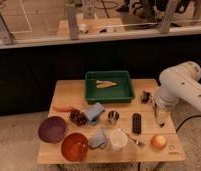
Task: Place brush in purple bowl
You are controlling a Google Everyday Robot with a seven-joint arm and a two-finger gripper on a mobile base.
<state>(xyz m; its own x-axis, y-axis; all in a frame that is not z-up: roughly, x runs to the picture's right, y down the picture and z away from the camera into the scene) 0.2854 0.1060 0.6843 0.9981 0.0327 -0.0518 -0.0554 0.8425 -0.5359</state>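
The purple bowl [52, 129] sits at the table's front left, beside the orange-red bowl [74, 146]. My gripper [161, 117] hangs from the white arm [181, 86] over the right side of the table, pointing down, open and with nothing visible between its fingers. It is far to the right of the purple bowl. The brush is hidden from this view. A short black bar [136, 123] lies just left of the gripper.
A green tray [125, 93] holding a pale yellow item stands at the back centre. A metal cup [113, 117], white cup [118, 140], spoon [131, 136], blue cloths [94, 112], an orange fruit [158, 141] and a small dark object [145, 96] crowd the table.
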